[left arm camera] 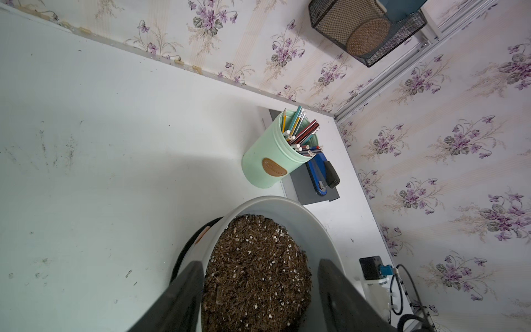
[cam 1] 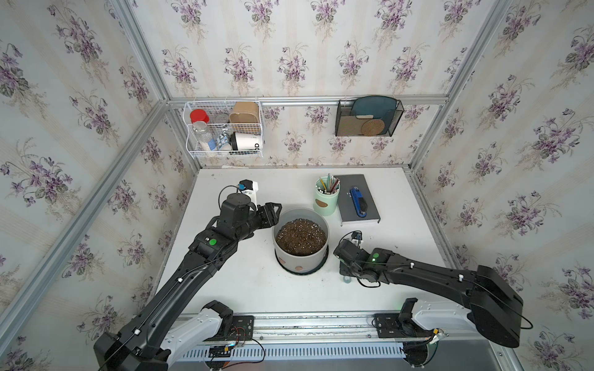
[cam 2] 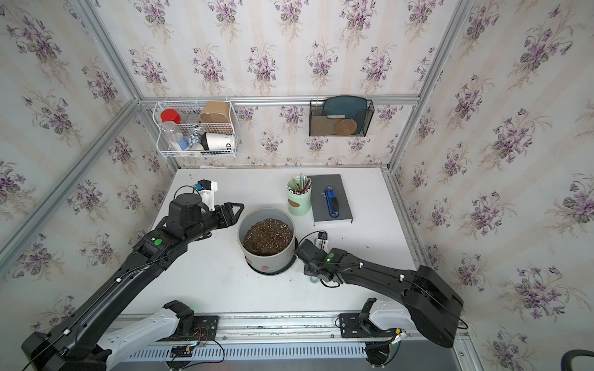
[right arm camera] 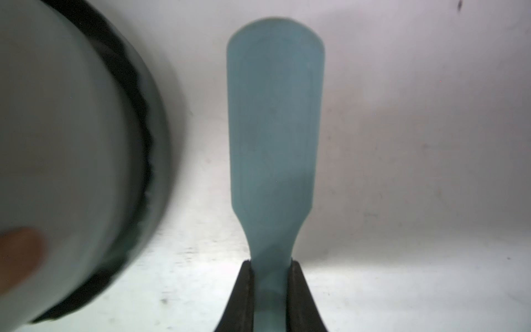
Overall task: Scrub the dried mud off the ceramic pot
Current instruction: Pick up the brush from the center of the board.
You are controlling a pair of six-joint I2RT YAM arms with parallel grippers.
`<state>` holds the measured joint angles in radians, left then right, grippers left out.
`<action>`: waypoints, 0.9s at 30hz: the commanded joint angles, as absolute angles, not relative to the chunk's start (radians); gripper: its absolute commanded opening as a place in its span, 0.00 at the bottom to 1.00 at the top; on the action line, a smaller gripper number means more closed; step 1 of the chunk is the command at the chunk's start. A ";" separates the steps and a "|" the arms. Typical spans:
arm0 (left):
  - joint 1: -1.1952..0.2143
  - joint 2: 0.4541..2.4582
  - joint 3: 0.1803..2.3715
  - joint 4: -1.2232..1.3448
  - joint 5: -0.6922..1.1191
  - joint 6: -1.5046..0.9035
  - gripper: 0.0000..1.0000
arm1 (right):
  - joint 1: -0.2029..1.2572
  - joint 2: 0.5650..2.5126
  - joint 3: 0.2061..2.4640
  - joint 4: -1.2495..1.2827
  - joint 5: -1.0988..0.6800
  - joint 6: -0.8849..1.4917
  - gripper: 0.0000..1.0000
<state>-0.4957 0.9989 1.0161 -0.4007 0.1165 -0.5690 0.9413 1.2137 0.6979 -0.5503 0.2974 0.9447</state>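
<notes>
The ceramic pot (cam 1: 302, 257) is light grey, filled with dark speckled soil, and stands on a black saucer (cam 1: 323, 265) mid-table. Small reddish-brown blobs of dried mud (cam 1: 299, 267) (cam 2: 265, 267) show low on its front wall. More of the dried mud (left arm camera: 202, 232) (right arm camera: 20, 258) shows in both wrist views. My left gripper (cam 1: 273, 212) (left arm camera: 258, 290) is open at the pot's back-left rim and holds nothing. My right gripper (right arm camera: 271, 264) is shut on the narrow neck of a pale teal flat tool (right arm camera: 274, 115) (cam 1: 346, 280), low over the table just right of the saucer.
A mint-green pencil cup (cam 1: 326, 200) stands behind the pot. Next to it lies a grey notebook (cam 1: 368, 210) with a blue stapler (cam 1: 357, 200) on top. A white wire basket (cam 1: 225, 128) and a black mesh holder (cam 1: 368, 117) hang on the back wall.
</notes>
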 commanded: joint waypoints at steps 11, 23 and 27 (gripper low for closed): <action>-0.316 1.085 0.810 0.699 0.939 -1.169 0.81 | 0.676 0.944 0.930 0.036 -0.509 0.663 0.00; -0.338 1.360 0.908 1.280 1.035 -1.479 0.85 | 0.657 1.166 0.958 0.583 -0.943 1.001 0.00; -0.366 1.369 0.931 1.320 1.047 -1.474 0.81 | 0.657 1.225 0.942 0.713 -0.958 1.091 0.00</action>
